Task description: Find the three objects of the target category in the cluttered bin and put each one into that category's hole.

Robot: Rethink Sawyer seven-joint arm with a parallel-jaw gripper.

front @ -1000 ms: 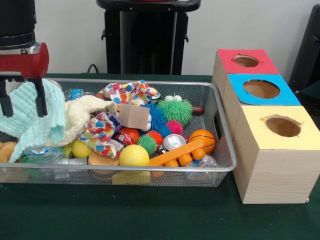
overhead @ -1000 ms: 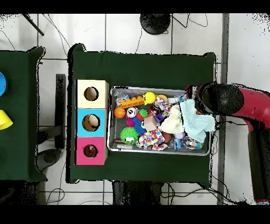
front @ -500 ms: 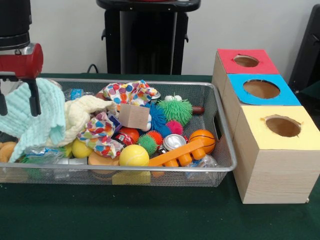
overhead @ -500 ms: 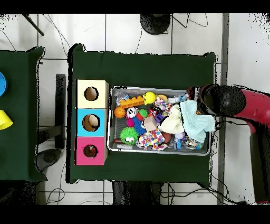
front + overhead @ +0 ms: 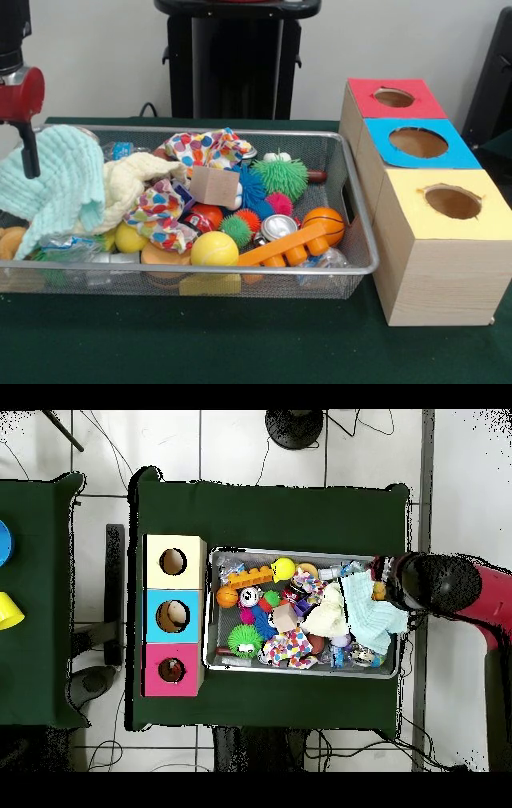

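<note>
Since the earlier pictures, the gripper (image 5: 24, 152) had slid sideways toward the end of the bin (image 5: 362, 240) and out over its edge. In the front view only one dark finger showed, hanging in front of the mint green cloth (image 5: 60, 188). I could not tell if the gripper was apart or together. From above, the red and black arm (image 5: 450, 587) sat over that same end of the bin.

The mint green cloth lay in a heap at that end, not lifted. A pale yellow cloth (image 5: 132, 180) lay just beside it, and a spotty cloth (image 5: 200, 148) lay past that. A small wooden block (image 5: 214, 186) rested in the middle of the pile. Near it were a green spiky ball (image 5: 282, 178), a yellow ball (image 5: 214, 250), a little basketball (image 5: 324, 224), an orange plastic toy (image 5: 284, 246) and a shiny can (image 5: 278, 226).

Three boxes stood in a row on the green tabletop (image 5: 240, 344), touching the other end of the bin. The red box (image 5: 394, 98), the blue box (image 5: 418, 142) and the yellow box (image 5: 448, 204) each had a round hole on top.

No words or labels could be read on anything.
</note>
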